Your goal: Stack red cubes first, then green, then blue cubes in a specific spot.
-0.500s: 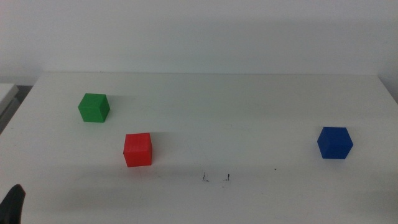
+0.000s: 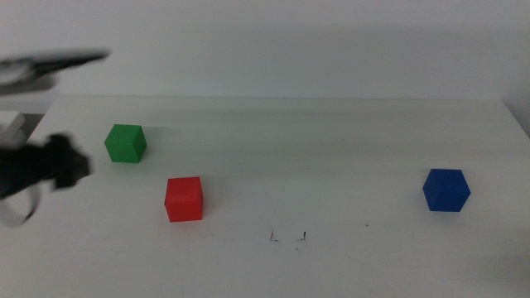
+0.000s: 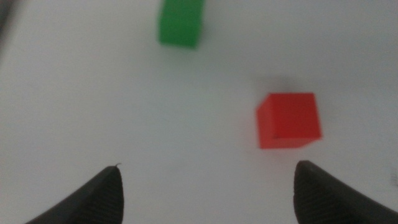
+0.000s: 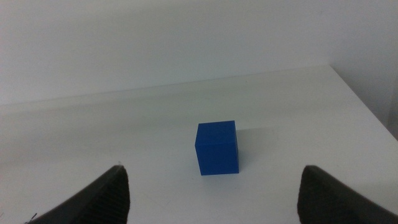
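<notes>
The red cube (image 2: 183,199) sits on the white table left of centre, the green cube (image 2: 125,143) behind it to the left, and the blue cube (image 2: 445,189) far right. The spot with small black scribble marks (image 2: 288,237) lies near the front centre. My left gripper (image 2: 73,165) reaches in from the left, blurred, left of the red cube and apart from it. Its wrist view shows it open and empty (image 3: 205,186), with the red cube (image 3: 289,120) and green cube (image 3: 181,22) ahead. My right gripper (image 4: 211,196) is open and empty, facing the blue cube (image 4: 217,148).
The white table (image 2: 331,149) ends at a back edge against a pale wall. A pale object (image 2: 10,124) lies off the table's left edge. A thin dark bar (image 2: 58,60) of the left arm crosses the upper left.
The left arm has swung up from the bottom left corner into the left side of the middle view. The cubes have not moved.
</notes>
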